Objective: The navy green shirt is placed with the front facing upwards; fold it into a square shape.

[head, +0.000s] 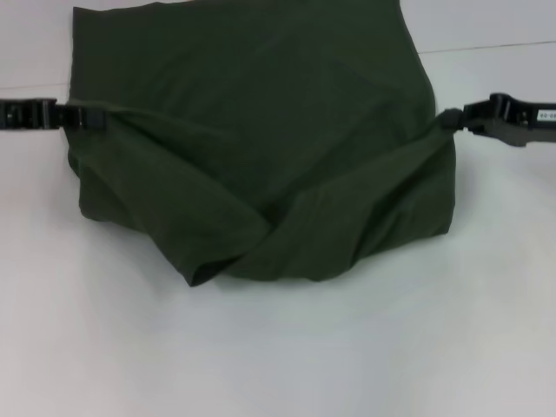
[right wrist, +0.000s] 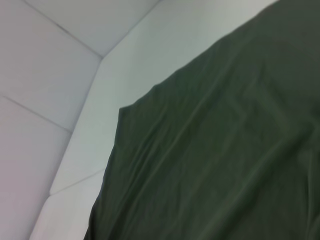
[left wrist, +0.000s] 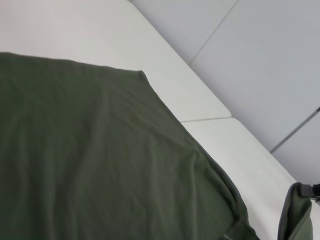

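The dark green shirt [head: 252,130] lies on the white table, and only plain green cloth shows, with no lettering in sight. Its near part is lifted and hangs in sagging folds between my two grippers. At the shirt's left edge my left gripper [head: 89,115] is shut on a pinch of fabric. My right gripper [head: 447,120] is shut on the cloth at the right edge. Both wrist views are filled with the shirt [left wrist: 100,165] [right wrist: 225,150] spread over the table, with my right gripper's fingers just showing in the left one.
The white table [head: 278,347] stretches toward me in front of the shirt. A seam in the table top [head: 495,45] runs at the back right. Pale floor tiles [left wrist: 260,60] lie beyond the table's edge.
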`<state>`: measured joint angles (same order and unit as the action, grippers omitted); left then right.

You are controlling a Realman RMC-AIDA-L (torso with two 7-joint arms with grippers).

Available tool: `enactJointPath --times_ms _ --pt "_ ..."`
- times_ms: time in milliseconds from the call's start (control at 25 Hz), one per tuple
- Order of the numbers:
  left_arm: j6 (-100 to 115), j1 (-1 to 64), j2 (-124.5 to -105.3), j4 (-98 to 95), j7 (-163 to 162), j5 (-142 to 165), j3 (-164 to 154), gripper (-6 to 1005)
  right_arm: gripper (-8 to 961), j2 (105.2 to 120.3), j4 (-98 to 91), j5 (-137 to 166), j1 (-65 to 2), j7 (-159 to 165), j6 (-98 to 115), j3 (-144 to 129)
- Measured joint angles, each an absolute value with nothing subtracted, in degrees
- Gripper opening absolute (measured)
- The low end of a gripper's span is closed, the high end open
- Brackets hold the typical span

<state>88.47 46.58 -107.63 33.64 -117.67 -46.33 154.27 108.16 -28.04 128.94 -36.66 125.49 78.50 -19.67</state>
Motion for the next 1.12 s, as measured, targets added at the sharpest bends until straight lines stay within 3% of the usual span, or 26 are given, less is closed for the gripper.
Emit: enactJointPath --times_ms 1120 --pt "72.19 51.59 -108.21 31.68 -118.21 -47.91 154.24 2 75 108.91 -27.76 128.36 -44.04 125.91 62.12 -20.04"
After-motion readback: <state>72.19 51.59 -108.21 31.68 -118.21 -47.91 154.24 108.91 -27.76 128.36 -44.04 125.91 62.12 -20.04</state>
